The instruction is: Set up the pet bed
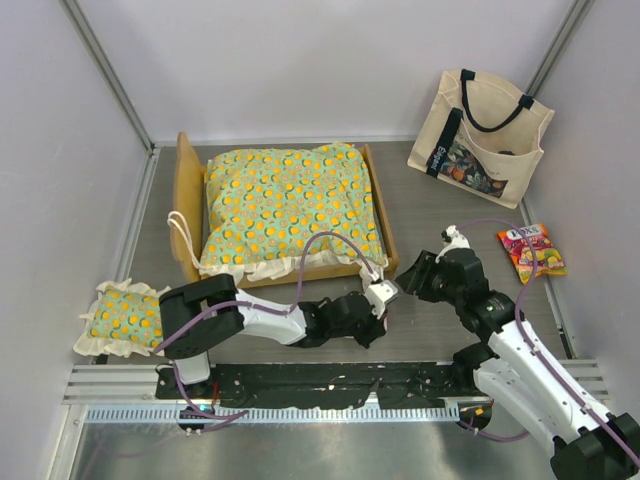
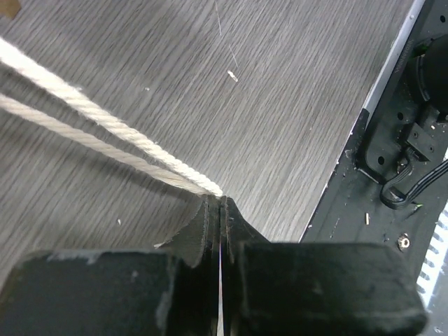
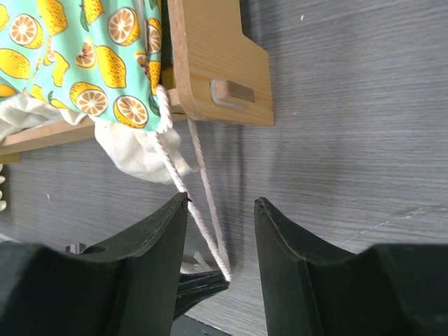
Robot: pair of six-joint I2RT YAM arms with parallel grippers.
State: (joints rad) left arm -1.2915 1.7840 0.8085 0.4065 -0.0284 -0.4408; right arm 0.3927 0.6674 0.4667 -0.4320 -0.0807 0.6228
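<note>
Green orange-print mattress cushion with cream ruffle (image 1: 290,205) lies in light-wood bed frame (image 1: 185,190), on grey wood-grain table (image 1: 420,200), toward back. That part done. Left gripper (image 2: 221,203) clamped shut on white twisted tie cord (image 2: 105,117) off frame's near-right corner; cord looks untied. Right gripper (image 3: 221,199) about half open just beside, holding nothing. Small matching ruffled pillow (image 1: 125,318) on table left of bed, likely yet to place.

One each: bed (image 1: 290,205), pillow (image 1: 125,317), tote (image 1: 485,135), candy packet (image 1: 532,251).
</note>
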